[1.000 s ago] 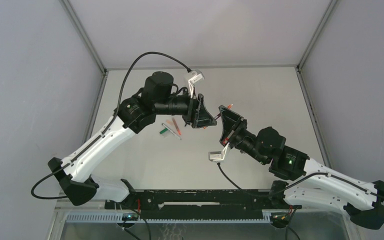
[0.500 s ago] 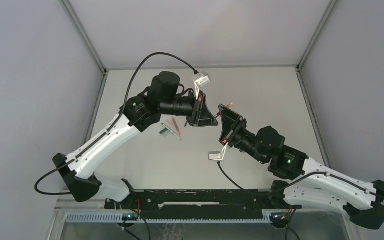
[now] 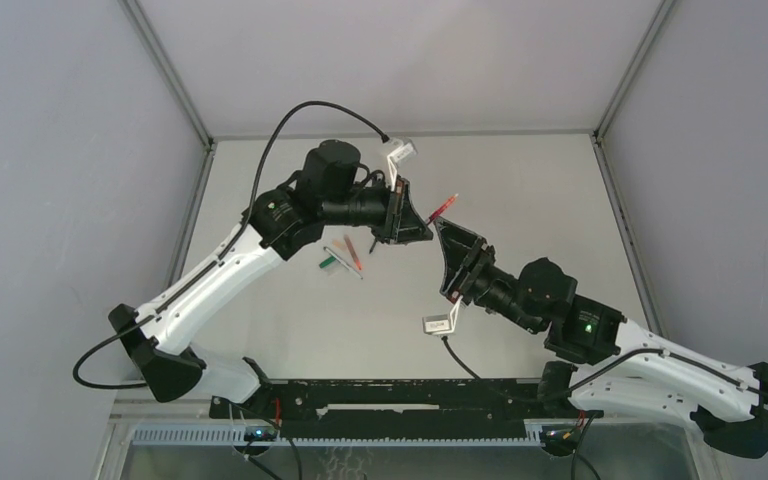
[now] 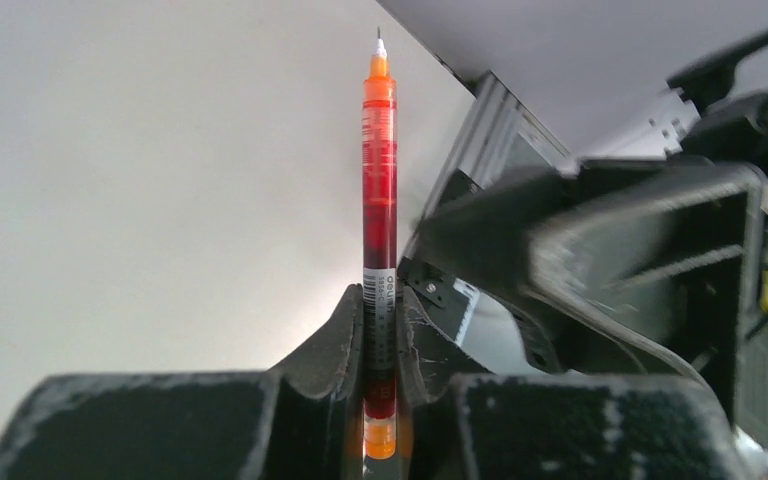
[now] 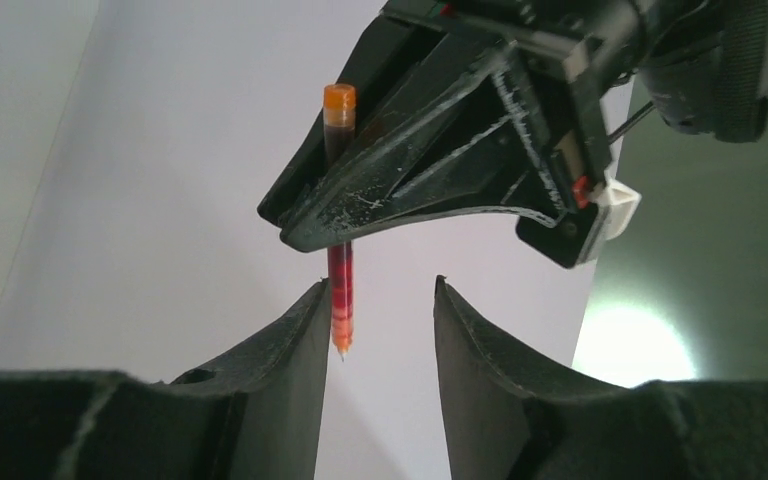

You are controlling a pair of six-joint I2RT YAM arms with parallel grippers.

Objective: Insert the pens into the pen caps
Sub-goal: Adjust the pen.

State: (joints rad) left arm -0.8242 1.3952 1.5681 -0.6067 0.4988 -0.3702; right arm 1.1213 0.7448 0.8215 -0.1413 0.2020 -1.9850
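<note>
at the left of the top view the left arm [image 3: 210, 285] rose from its base at the near edge and reached in over the pale desk [image 3: 520, 190] towards the middle. beneath its forearm a small cluster of loose pens [image 3: 348, 258] lay flat on the desk: a red one and a pale one close together, a short green piece [image 3: 328, 263] just to their left and a small dark piece [image 3: 373, 244] just to their right, all too small to tell pen from cap. further right, the left gripper [image 4: 380, 300] was clamped shut on a red pen [image 4: 379, 180], its two fingers pressed against the lower barrel at a white printed label. in the left wrist view the pen stood straight up out of the fingers, red along the barrel, orange near the top and ending in a fine writing tip, with its orange back end showing low between the fingers. the pen was held up in the air, clear of the desk, at the spot where the two grippers met. no cap could be seen on it. facing it from the right, the right gripper [image 5: 379, 283] stood with its fingers spread apart and nothing between them. in the right wrist view the pen hung tip down through the left gripper, and its tip sat just beside the inner face of one right finger, at the edge of the gap; contact could not be told. behind that, the right arm [image 3: 650, 365] ran back to its base at the near right corner
</note>
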